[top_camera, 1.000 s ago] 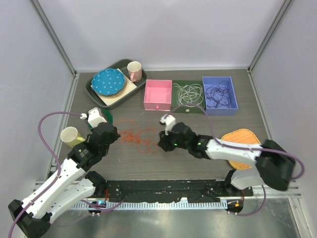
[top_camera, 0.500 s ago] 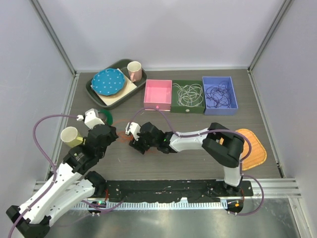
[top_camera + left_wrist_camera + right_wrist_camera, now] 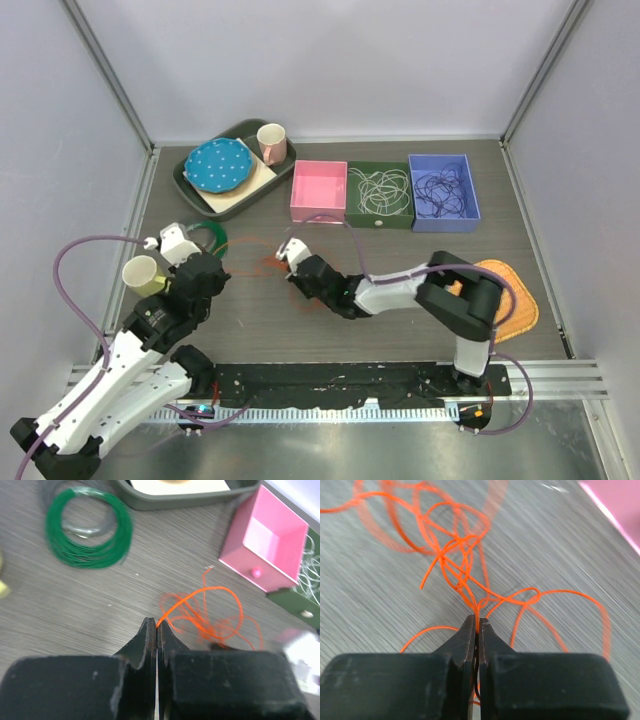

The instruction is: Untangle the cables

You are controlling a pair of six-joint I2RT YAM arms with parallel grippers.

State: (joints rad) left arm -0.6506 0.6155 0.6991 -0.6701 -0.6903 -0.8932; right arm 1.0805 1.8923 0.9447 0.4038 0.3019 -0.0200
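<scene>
Pinching a strand of the orange cable at its very tips, my left gripper has its jaws pressed together on it. My right gripper is clamped on another strand of the same tangle. That tangle lies on the table, near the pink box. The green cable lies coiled well apart from it.

Dark wood-grain table lies flat under the left fingers. Far beyond them rises a pale grey wall, metal posts at its corners, evenly lit.
</scene>
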